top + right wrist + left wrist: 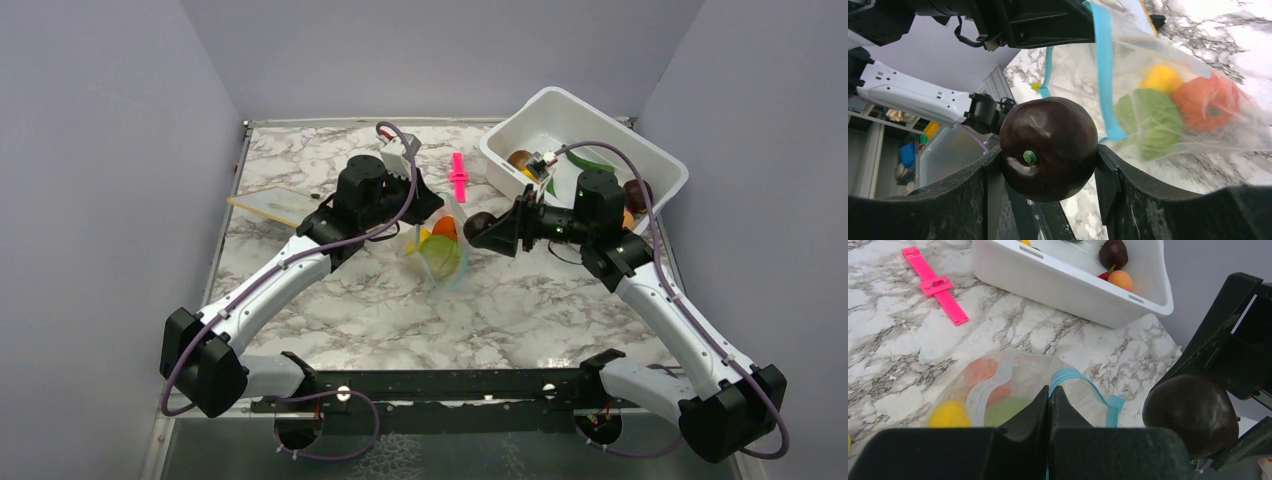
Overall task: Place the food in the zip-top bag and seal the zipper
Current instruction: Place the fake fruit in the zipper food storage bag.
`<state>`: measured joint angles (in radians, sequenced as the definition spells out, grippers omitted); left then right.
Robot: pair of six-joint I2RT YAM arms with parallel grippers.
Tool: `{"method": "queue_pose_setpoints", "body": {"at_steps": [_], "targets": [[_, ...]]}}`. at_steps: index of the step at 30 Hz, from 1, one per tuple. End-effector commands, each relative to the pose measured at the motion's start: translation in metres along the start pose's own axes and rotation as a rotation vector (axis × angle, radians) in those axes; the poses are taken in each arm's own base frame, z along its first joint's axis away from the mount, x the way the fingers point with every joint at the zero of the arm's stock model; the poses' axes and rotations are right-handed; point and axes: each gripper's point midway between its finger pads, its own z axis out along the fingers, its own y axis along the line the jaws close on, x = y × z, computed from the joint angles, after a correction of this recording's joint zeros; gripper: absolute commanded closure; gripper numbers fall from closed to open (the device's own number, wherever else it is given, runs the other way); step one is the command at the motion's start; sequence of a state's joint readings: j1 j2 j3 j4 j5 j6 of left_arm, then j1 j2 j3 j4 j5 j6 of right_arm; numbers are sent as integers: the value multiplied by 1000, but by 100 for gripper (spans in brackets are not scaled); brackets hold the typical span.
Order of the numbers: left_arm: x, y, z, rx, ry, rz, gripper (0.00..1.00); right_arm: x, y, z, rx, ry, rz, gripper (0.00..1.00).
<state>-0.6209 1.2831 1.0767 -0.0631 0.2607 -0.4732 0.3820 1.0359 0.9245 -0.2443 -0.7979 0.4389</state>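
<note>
Bag [443,255] sits mid worktop [520,300], mouth lifted, left jaws pinched shut on zipper [1083,385]. The right jaws grip one brown fruit [1048,148] just beside the mouth. Best to push it deep past the strip before release. Three pieces [1158,117] inside: yellow, green, orange. One tub [640,150], one clip [459,177].

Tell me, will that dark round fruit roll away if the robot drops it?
Probably: the dark brown fruit looks round and glossy, so it may roll or slip. It seems stiff, not squashed in the right gripper.
</note>
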Motion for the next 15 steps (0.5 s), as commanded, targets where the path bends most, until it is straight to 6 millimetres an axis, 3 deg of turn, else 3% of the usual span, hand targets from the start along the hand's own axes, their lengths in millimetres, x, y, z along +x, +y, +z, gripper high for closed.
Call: {"method": "queue_pose_setpoints", "body": {"at_steps": [1, 9, 15], "targets": [[-27, -4, -2, -20, -52, 5, 100, -16, 16, 6, -44, -46, -33, 58], [-25, -1, 4, -39, -27, -43, 100, -21, 33, 14, -84, -59, -34, 58], [-22, 2, 10, -51, -1, -58, 100, -12, 38, 24, -86, -34, -33, 58]]}}
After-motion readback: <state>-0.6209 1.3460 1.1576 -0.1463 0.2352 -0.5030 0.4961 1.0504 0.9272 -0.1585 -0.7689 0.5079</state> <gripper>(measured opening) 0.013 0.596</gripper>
